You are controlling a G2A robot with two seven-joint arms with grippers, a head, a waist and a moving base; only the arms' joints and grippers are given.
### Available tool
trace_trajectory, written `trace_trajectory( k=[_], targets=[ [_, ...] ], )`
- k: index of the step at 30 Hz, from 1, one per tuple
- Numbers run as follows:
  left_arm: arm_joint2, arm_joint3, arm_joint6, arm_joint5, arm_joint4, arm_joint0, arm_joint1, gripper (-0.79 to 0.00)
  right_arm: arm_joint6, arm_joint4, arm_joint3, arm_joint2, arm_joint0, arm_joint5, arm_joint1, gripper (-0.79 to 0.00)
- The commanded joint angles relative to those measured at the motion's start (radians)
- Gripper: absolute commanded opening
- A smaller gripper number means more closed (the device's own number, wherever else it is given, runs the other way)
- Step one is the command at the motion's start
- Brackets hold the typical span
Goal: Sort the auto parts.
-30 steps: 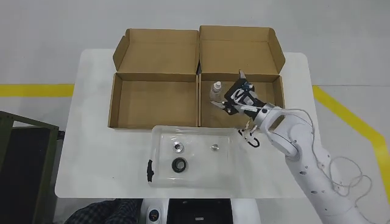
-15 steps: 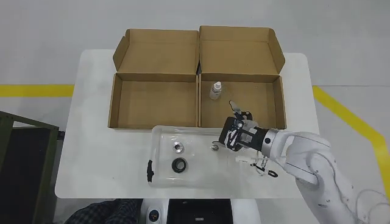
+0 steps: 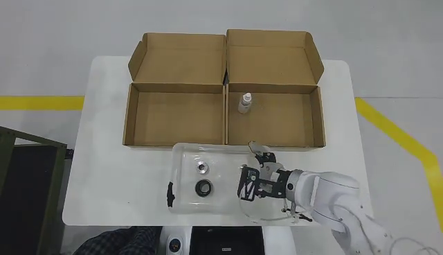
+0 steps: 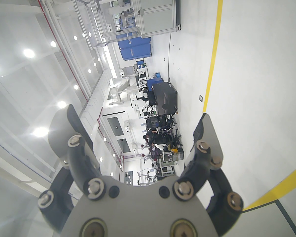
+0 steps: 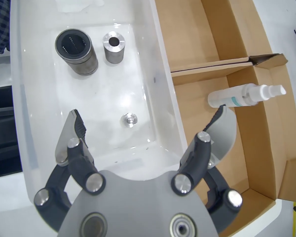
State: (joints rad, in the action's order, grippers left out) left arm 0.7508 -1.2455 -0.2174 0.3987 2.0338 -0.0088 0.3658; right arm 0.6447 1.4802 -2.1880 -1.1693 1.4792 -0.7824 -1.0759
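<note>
A clear plastic bin (image 3: 181, 159) stands at the table's near edge. In it are a dark linear bearing (image 5: 76, 50) (image 3: 203, 188), a steel bushing (image 5: 113, 48) (image 3: 201, 166) and a small silver part (image 5: 129, 120). My right gripper (image 5: 148, 113) (image 3: 248, 172) hovers open and empty above the bin's right end; the small silver part lies below, between its fingers. A white spray bottle (image 5: 244, 96) (image 3: 245, 103) stands in the right cardboard box (image 3: 304, 127). My left gripper (image 4: 138, 117) is open, holds nothing and faces the room, away from the table.
The left cardboard box (image 3: 176, 116) sits beside the right one, both with lids folded back. The bin (image 5: 162, 75) touches the front walls of the boxes. Bare white table (image 3: 104, 151) lies to the left of the boxes.
My right gripper has pulled back from beside the spray bottle in the right box to above the bin's right end. The bottle stays in the box.
</note>
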Motion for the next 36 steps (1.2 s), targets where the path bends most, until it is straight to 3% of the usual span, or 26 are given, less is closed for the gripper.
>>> trace_trajectory(
  k=[1, 20, 23, 29, 36],
  targets=[
    [0.000, 0.000, 0.000, 0.000, 0.000, 0.000, 0.000, 0.000, -0.003, 0.015, 0.006, 0.012, 0.002, 0.000, 0.001, 0.000],
    [0.000, 0.000, 0.000, 0.000, 0.000, 0.000, 0.000, 0.000, 0.092, 0.057, 0.088, 0.125, -0.063, 0.043, -0.008, 0.000],
    [0.000, 0.000, 0.000, 0.000, 0.000, 0.000, 0.000, 0.000, 0.111, 0.066, 0.097, 0.136, -0.070, 0.048, -0.009, -0.065],
    [0.000, 0.000, 0.000, 0.000, 0.000, 0.000, 0.000, 0.000, 0.118, 0.068, 0.090, 0.145, -0.066, 0.055, -0.008, -0.049],
    [0.000, 0.000, 0.000, 0.000, 0.000, 0.000, 0.000, 0.000, 0.118, 0.060, 0.124, 0.150, -0.082, 0.065, -0.009, -0.111]
  ],
)
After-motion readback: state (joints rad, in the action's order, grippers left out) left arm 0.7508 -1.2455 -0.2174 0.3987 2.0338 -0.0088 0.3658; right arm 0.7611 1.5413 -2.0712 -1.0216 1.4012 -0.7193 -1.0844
